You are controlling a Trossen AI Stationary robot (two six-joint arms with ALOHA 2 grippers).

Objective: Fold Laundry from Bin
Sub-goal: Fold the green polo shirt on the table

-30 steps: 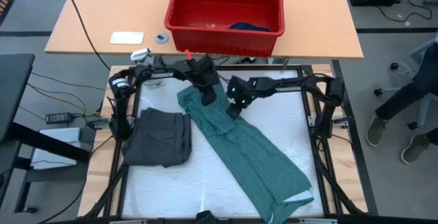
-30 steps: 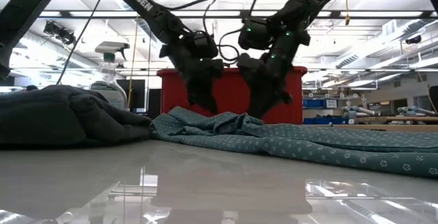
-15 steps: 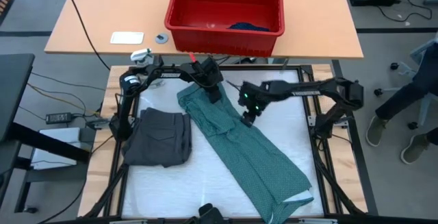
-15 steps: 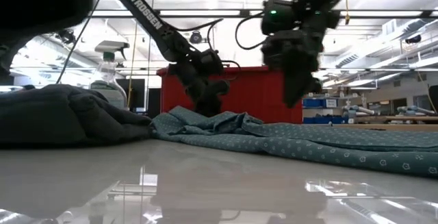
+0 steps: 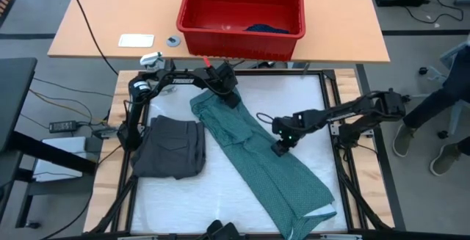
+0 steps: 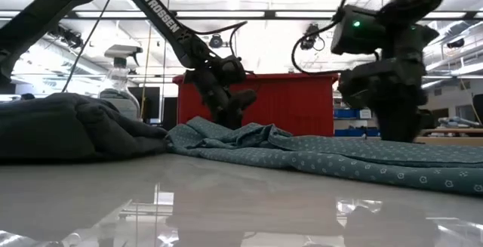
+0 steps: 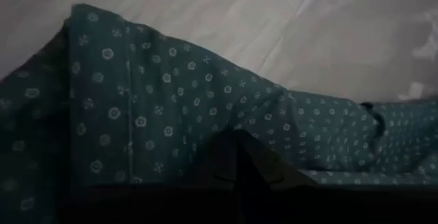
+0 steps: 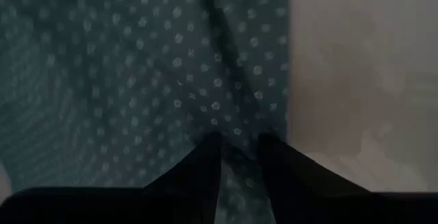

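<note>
Left claw (image 5: 229,97) pinched on teal trousers (image 5: 257,152)' top edge; right claw (image 5: 283,149) slightly parted over their side.

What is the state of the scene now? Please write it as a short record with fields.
garment being folded: teal dotted trousers, lying diagonally across the white work surface
left gripper: shut on the trousers' end nearest the bin
right gripper: at the trousers' right edge, fingers slightly apart
finished piece: dark grey garment, folded, left of the trousers
bin: red, on the wooden table, a blue piece inside
</note>
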